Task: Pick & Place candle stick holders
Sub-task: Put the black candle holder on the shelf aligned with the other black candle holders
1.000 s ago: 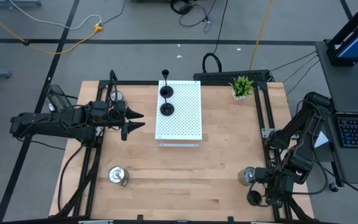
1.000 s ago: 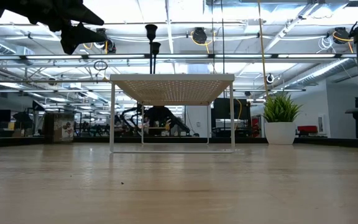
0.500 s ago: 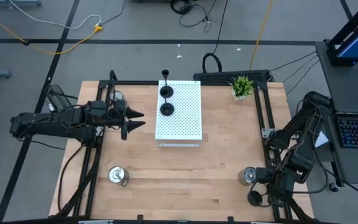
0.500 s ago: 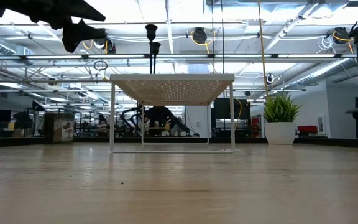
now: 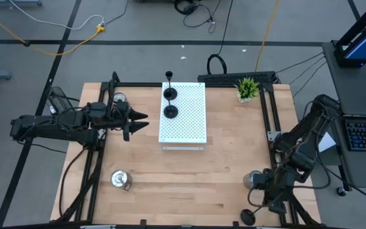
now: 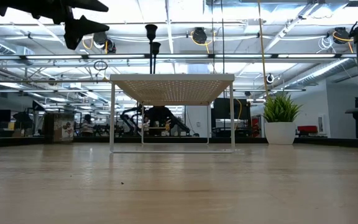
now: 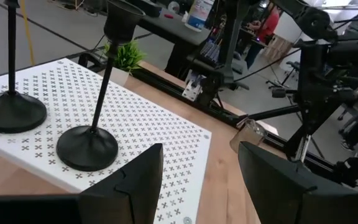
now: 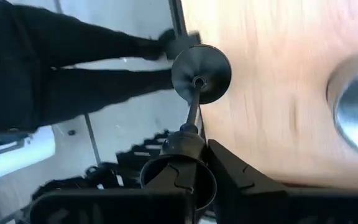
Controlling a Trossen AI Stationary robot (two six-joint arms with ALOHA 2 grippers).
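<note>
Two black candle stick holders (image 5: pixel 169 93) (image 5: pixel 170 112) stand on their round bases on the white perforated board (image 5: pixel 189 127); they also show in the left wrist view (image 7: pixel 89 146) (image 7: pixel 8 112). My left gripper (image 5: pixel 143 121) hovers open just left of the board, empty. My right gripper (image 5: pixel 264 203) is at the table's near right corner, shut on a third black holder (image 5: pixel 248 217). Silver holders sit on the table at the far left (image 5: pixel 118 98), near left (image 5: pixel 119 179) and near right (image 5: pixel 254 180). My right gripper holds the black holder by its cup end (image 8: pixel 180 163), pinched between the two fingers. The stem (image 8: pixel 192 115) and round base (image 8: pixel 201 73) stick out ahead of the fingers, tilted, over the table's near edge. Whether the base touches the table I cannot tell.
A small green potted plant (image 5: pixel 247 88) stands at the far right corner. The board stands on thin legs (image 6: pixel 112 118) above the table top. Black frame rails (image 5: pixel 269 121) run along the table's sides. The near right silver holder (image 8: pixel 356 106) lies close beside my right gripper.
My right gripper has gone toward the table's near edge and a little left with the black holder, which has tipped over; its base now points toward the near edge. My left gripper has crept slightly up and toward the board, staying open.
</note>
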